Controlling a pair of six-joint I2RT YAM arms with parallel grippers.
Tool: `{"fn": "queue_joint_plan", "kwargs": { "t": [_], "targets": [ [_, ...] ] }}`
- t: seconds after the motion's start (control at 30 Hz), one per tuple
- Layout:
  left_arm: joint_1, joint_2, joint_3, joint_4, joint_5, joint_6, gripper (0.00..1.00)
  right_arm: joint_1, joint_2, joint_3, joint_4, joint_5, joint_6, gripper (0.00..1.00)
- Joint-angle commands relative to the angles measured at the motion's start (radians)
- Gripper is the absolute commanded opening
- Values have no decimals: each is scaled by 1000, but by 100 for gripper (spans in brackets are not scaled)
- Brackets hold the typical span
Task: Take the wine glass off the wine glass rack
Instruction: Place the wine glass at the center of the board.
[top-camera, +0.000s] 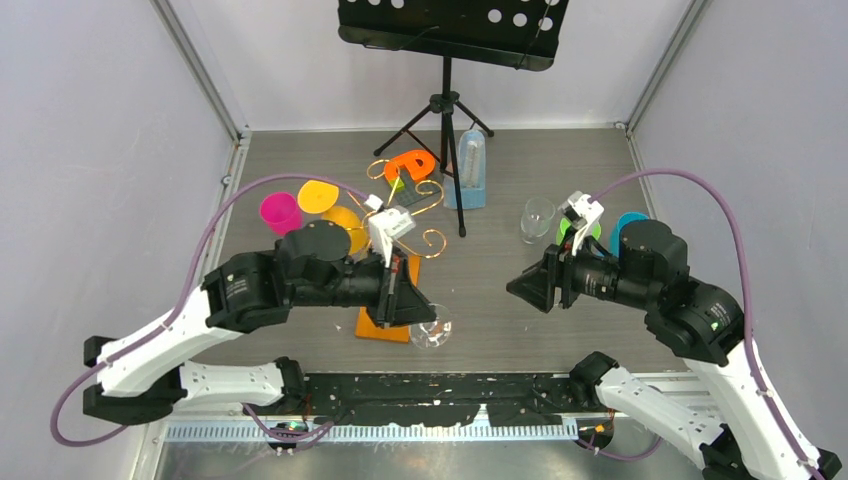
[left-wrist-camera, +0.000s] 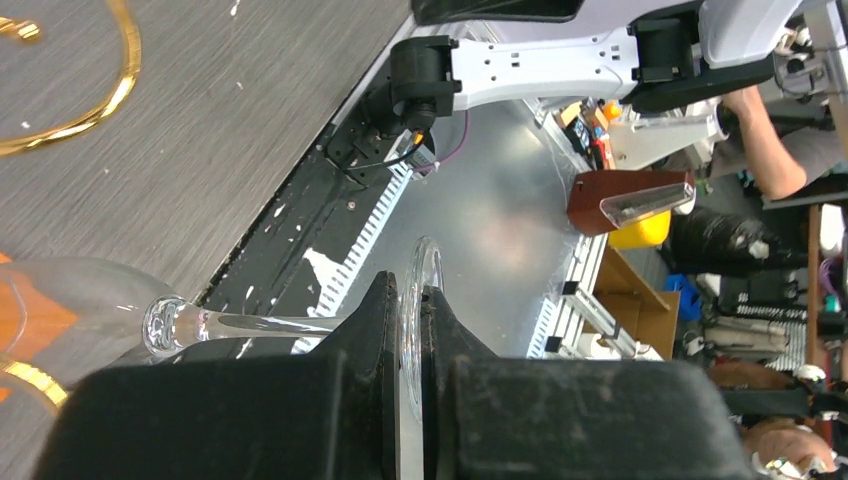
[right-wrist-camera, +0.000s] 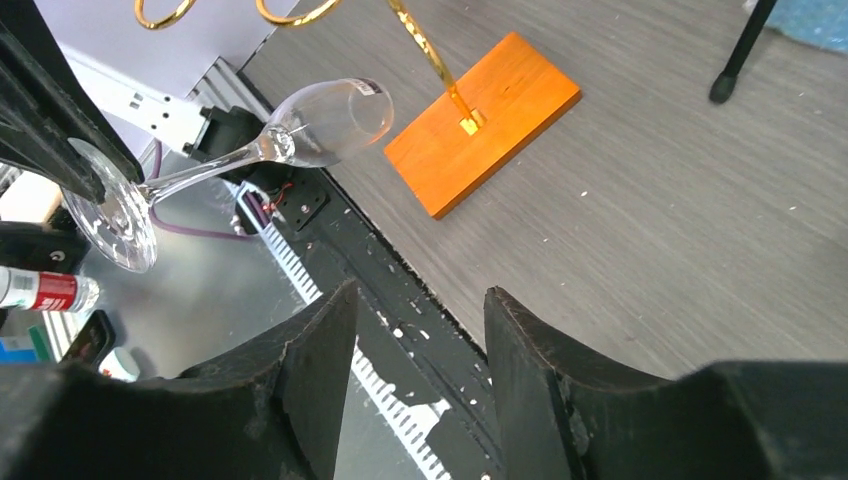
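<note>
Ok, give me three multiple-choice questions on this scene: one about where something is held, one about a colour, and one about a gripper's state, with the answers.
1. Where does the left gripper grip the wine glass? A. the bowl B. the foot C. the rim
2. What colour is the flat base of the wine glass rack? A. orange B. black C. blue
3. The right gripper is: A. shut on a cup B. shut and empty C. open and empty

Answers: B, the left wrist view shows it clamped on the glass's flat foot; A, the wooden base is orange in the right wrist view; C, its jaws stand apart with nothing between them.
</note>
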Motion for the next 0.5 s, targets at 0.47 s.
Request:
{"fn": "queue_joint_plan", "kwargs": {
  "t": [0.47],
  "targets": [
    [-220, 306, 358, -44, -81, 229, 0, 2, -126, -154, 10, -169, 209, 67]
  ]
}}
